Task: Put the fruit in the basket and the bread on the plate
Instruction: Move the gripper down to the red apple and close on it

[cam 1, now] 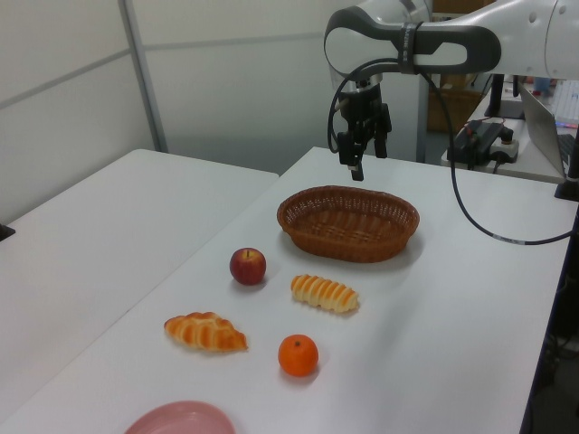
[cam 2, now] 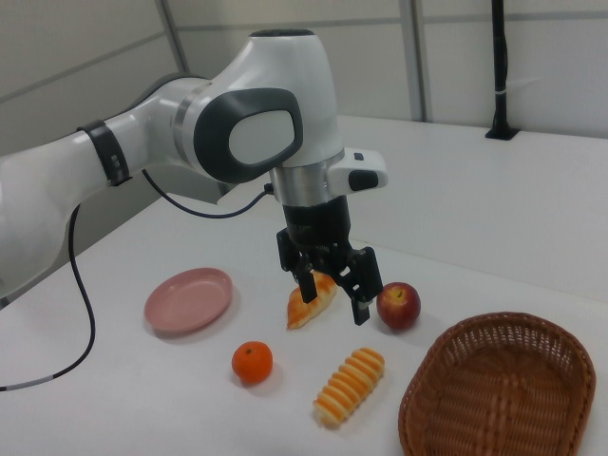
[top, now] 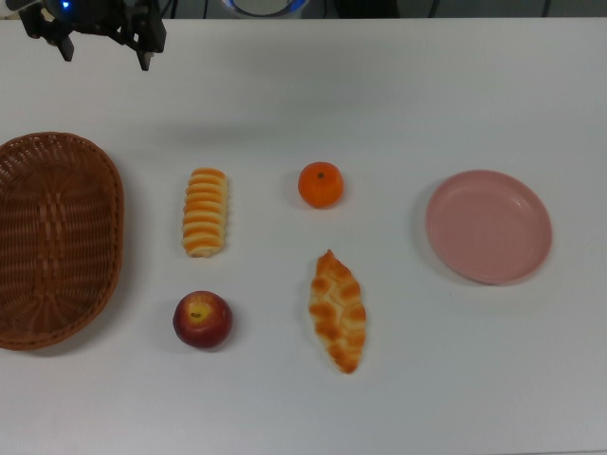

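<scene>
On the white table (top: 398, 104), the apple (top: 202, 319), mandarin (top: 321, 184), striped roll (top: 205, 211) and braided pastry (top: 339, 310) were laid apart between the empty basket (top: 52, 237) and the bare plate (top: 488, 226), while the gripper (top: 104, 47) was held above, fingers spread and empty.

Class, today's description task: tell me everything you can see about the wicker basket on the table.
The basket is a large oval of reddish-brown woven wicker, with a flared wall and a flat woven floor. It stands upright and empty on the white table, at the top view's left edge, partly cut off there. Nothing touches it except the table. The striped roll and the apple lie nearest, both clear of its rim. In the left view the open gripper hangs in the air above its far side.
</scene>
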